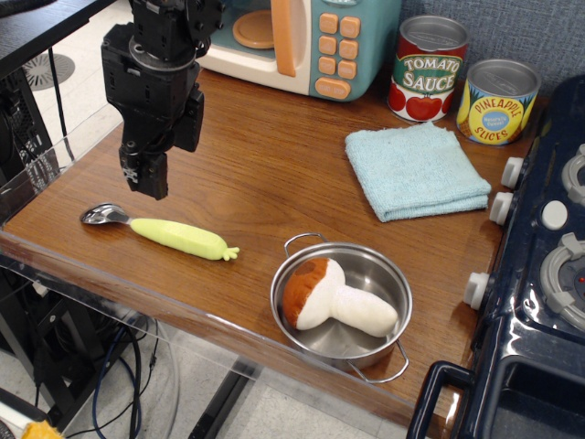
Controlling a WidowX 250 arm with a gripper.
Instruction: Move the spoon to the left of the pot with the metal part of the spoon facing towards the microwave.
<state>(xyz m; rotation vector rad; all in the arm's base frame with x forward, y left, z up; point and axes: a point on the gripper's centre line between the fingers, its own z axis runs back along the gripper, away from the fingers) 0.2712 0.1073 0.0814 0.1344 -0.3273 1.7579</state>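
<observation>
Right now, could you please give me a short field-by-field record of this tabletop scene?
claw: above the table, clear of the spoon, holding nothing; jaw state unclear
spoon: flat on the table, left of the pot
metal part of the spoon: points left toward the table's edge, not at the microwave
pot: near front edge, holds a plush mushroom
blue cloth: folded, right of centre
cans: two, upright at the back

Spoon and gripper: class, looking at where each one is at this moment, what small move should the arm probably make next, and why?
Probably retreat and finish. The spoon lies flat on the table, left of the pot, and the gripper hangs above it holding nothing. One doubt: its metal bowl points left rather than clearly toward the microwave, so a regrasp and turn may be needed.
</observation>
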